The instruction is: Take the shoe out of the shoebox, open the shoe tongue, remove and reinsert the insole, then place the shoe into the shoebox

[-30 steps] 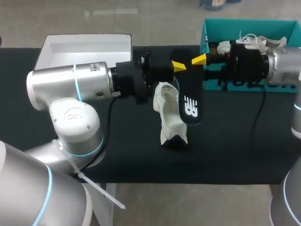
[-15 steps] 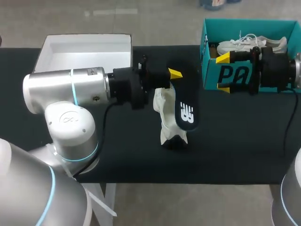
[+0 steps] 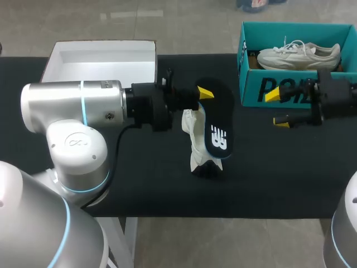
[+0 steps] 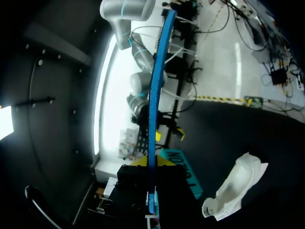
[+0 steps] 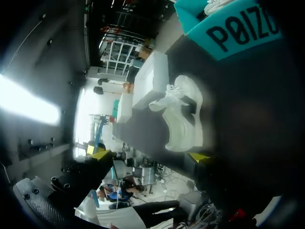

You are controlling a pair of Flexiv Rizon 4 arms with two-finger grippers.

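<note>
Insole: the left claw [image 3: 204,95] is clenching the black foam insole with the blue underside [image 3: 218,123] by its far end, one finger on each face, dangling it over the black worktop [image 3: 279,167].
Why: probably lining it up for feeding back in.
Shoe: the white mesh sneaker [image 3: 198,139] is sitting mid-worktop right beside the hanging insole, left of the teal cardboard shoebox [image 3: 251,84], with nothing gripping it.
Right claw [image 3: 277,109]: hovering spread wide and empty just near of the shoebox, apparently giving the left arm room.

The table [image 3: 279,178] has a plain black top.
</note>
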